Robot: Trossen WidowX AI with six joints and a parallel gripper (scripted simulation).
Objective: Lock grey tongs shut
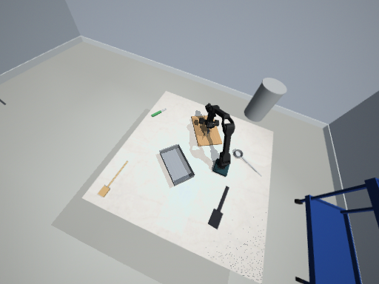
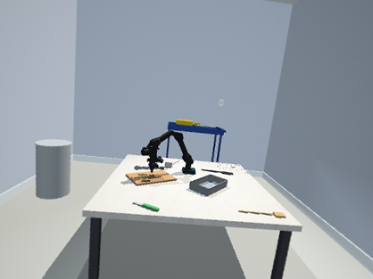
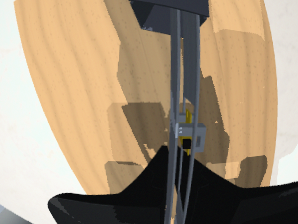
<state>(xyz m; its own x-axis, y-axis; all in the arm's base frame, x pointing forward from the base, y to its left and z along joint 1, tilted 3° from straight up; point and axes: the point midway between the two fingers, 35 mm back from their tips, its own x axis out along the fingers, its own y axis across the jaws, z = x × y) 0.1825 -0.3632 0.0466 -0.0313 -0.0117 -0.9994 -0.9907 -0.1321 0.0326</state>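
The grey tongs [image 3: 192, 50] show in the wrist view as long, nearly parallel strips running down from a dark grey block at the top, with a yellow part and a grey bracket near the fingers. My gripper [image 3: 169, 151] [image 1: 208, 129] [image 2: 151, 170] is shut on the tongs, over the wooden board [image 3: 55, 75] [image 1: 216, 140] [image 2: 170, 177]. Their shadows fall on the board. I cannot tell whether the tongs touch it, which way the tips point, or whether they are locked. The roasting tin [image 1: 183, 180] [image 2: 200, 190] stands beside the board without the tongs.
A green-handled knife [image 1: 156, 113] [image 2: 150, 207] lies near one table edge. A wooden spatula [image 1: 104, 191] [image 2: 278, 215] lies beyond the tin. A black spatula [image 1: 215, 218] and a round strainer [image 1: 237, 153] lie near the arm's base. A grey bin [image 1: 264, 100] [image 2: 53, 168] stands off the table.
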